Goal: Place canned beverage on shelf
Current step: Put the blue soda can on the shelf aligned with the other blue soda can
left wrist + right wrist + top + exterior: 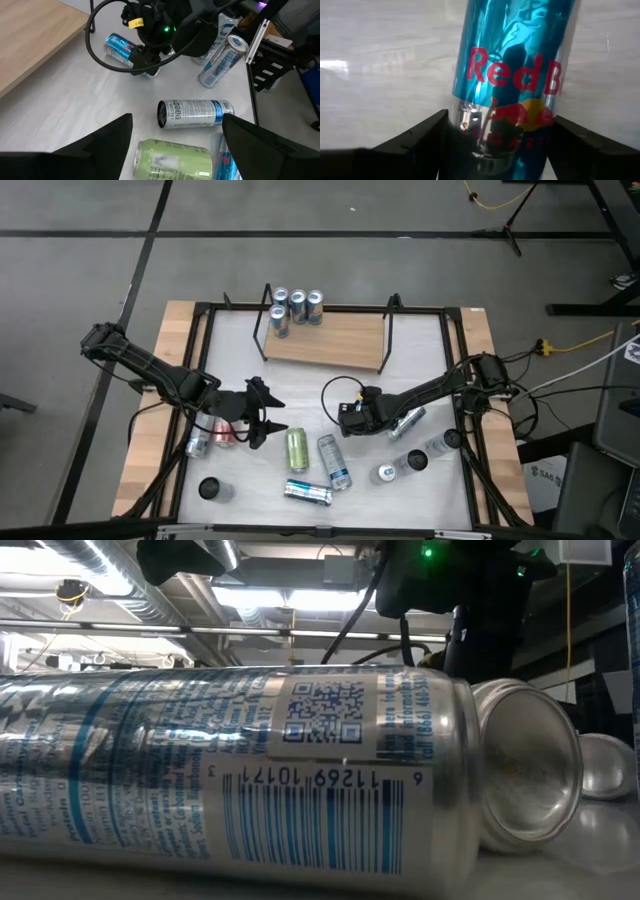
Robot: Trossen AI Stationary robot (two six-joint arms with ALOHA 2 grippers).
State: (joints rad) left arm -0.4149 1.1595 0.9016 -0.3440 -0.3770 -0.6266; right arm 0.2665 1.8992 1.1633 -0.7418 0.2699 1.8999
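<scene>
Cans lie scattered across a white table [240,380] as two dark arms work over them. The right gripper [352,418] sits low near the table's middle, its fingers [415,137] spread on either side of a blue can [515,75] lying on its side; whether the pads press the can cannot be told. The left gripper [268,418] hangs over the left half with its fingers [107,137] spread wide and empty, facing a green can [297,448] and a silver-blue can [334,461], both on their sides. The shelf [325,340], a light wooden board with black wire ends, stands at the table's far edge, four cans [296,307] upright on its left end.
</scene>
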